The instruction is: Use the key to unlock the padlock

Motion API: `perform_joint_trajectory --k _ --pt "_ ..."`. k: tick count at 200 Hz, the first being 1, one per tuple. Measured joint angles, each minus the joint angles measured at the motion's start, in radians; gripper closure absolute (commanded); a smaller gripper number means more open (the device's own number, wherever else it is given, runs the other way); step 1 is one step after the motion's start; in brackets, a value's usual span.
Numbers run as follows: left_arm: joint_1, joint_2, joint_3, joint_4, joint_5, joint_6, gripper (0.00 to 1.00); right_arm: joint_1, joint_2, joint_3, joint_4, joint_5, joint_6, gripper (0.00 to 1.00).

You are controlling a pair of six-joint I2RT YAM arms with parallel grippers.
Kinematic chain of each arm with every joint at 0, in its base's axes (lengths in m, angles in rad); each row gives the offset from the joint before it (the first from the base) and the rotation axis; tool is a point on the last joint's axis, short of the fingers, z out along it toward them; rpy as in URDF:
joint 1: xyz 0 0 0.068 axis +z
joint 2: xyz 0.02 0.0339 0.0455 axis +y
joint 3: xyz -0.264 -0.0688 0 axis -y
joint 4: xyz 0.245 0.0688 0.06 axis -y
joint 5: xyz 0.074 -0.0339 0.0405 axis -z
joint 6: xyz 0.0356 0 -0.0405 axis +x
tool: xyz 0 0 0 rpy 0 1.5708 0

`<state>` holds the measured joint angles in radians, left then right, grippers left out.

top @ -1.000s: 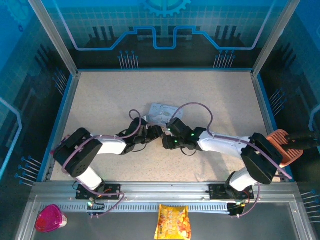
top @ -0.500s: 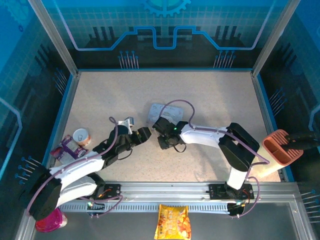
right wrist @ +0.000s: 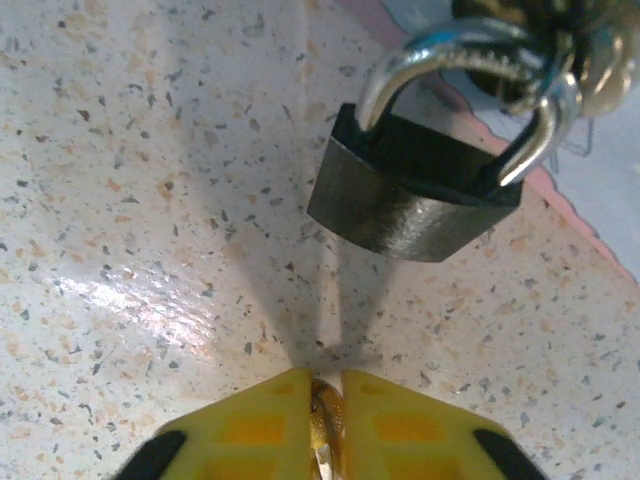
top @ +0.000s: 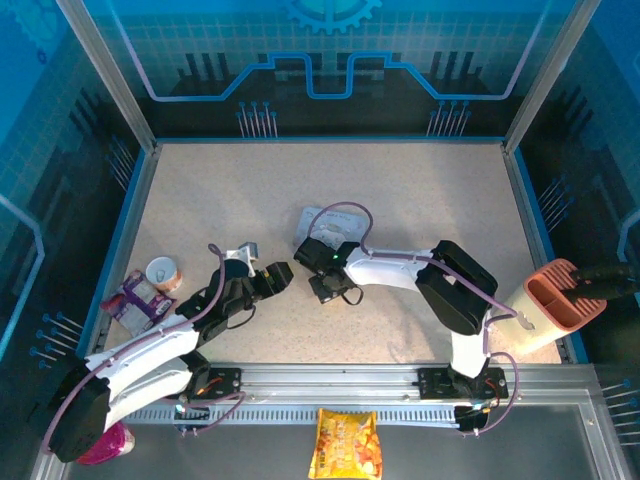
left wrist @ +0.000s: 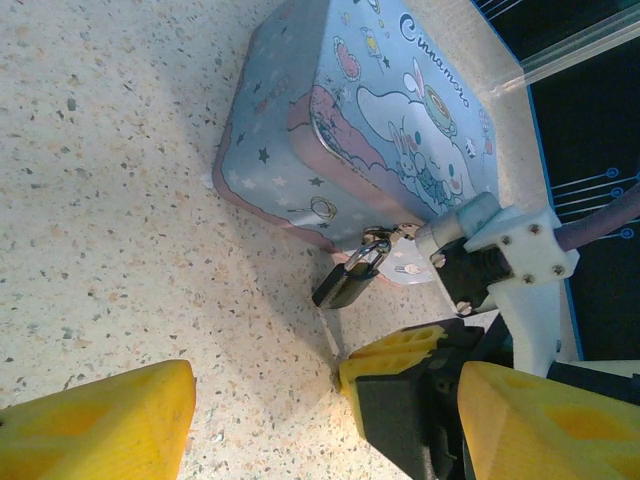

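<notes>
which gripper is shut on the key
The right gripper: its yellow fingers pinch the brass key near the padlock; the left gripper stands open.

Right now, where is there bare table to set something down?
Free: the far strip of table between the Cinnamoroll tin and the back wall, and the near patch between the arm bases. Crowded: the middle, with left fingers and right fingers near the padlock, and the left edge by the cup and purple packet.

Padlock (left wrist: 345,285) at tin (left wrist: 350,120) edge (shackle touching) — tin on table (left wrist: 100,200)
</notes>
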<state>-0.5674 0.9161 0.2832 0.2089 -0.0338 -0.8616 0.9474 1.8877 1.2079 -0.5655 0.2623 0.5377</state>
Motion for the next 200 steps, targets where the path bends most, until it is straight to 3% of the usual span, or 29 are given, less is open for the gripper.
perform_joint_trajectory --k 34,61,100,145,200 --pt "0.002 0.001 0.000 -0.003 0.000 0.001 0.30 0.002 -0.018 -0.008 0.001 -0.001 0.005 1.00" --pt "0.002 0.008 0.000 0.001 0.008 0.005 0.30 0.000 -0.145 -0.087 0.038 -0.020 0.025 1.00" --pt "0.002 0.030 0.000 0.030 0.065 0.027 0.34 -0.031 -0.394 -0.237 0.208 -0.138 0.072 1.00" --pt "-0.006 0.027 0.000 0.112 0.177 0.078 0.34 -0.109 -0.563 -0.393 0.377 -0.288 0.132 1.00" --pt "-0.181 -0.014 -0.013 0.243 0.188 0.304 0.37 -0.135 -0.705 -0.397 0.390 -0.357 0.182 1.00"
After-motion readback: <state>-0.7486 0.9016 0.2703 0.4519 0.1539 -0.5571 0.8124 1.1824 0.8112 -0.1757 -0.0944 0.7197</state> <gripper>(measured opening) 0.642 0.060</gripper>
